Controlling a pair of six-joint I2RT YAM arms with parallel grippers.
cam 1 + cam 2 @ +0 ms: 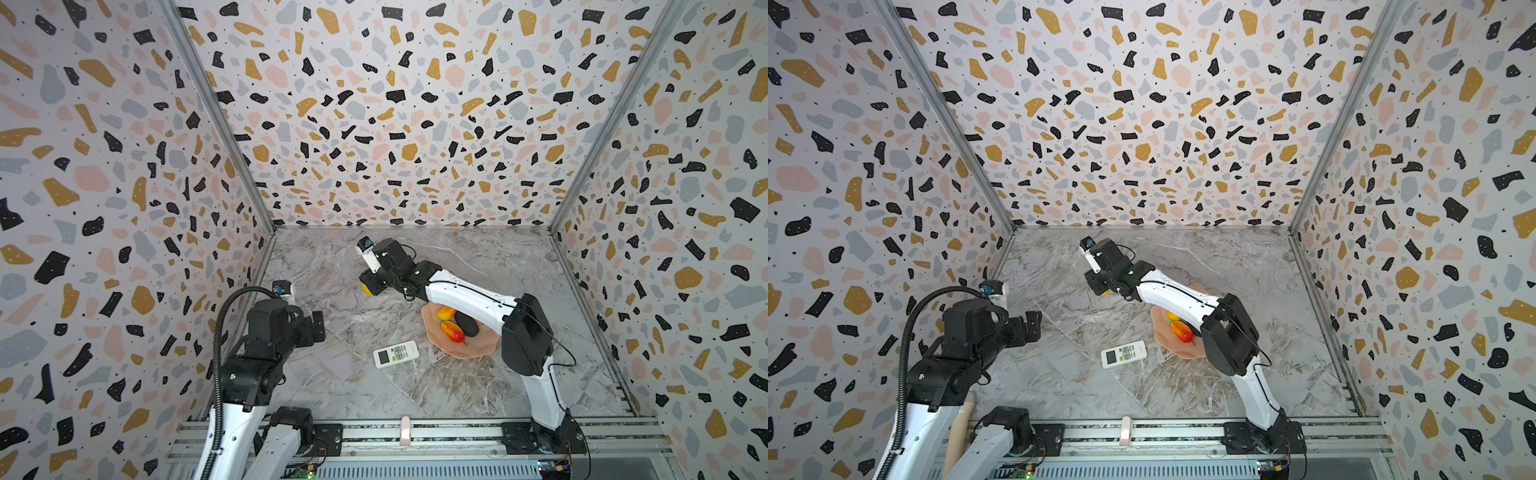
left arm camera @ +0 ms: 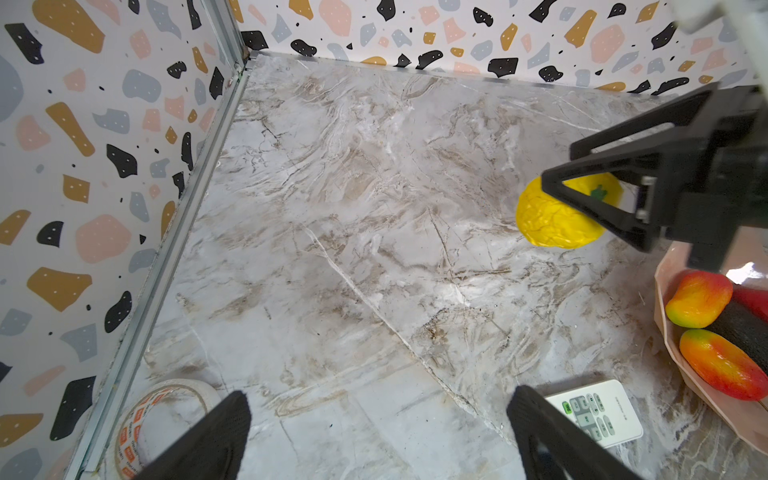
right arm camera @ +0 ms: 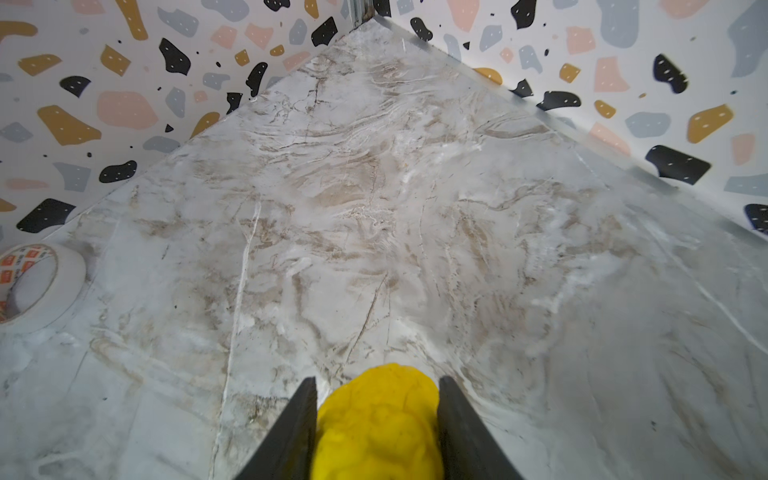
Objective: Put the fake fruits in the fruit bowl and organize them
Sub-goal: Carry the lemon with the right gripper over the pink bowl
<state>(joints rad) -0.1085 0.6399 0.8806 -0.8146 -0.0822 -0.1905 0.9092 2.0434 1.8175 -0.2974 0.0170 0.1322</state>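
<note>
Two jaws of the left gripper (image 2: 379, 397) stand wide apart near the front, at 8 o'clock, empty; at 4 o'clock sits the fruit bowl (image 1: 457, 351) with, I think, four fake fruits (image 1: 453, 331) inside; farther back, at 11 o'clock from the bowl, the right gripper (image 3: 378, 381) is clamped on the last one, the bumpy yellow ball (image 3: 376, 432); next it must lift the ball and carry it to the bowl; only wrist views show the tape roll (image 3: 37, 286); only the left wrist view shows a red bit, maybe the strawberry (image 2: 753, 296).
</note>
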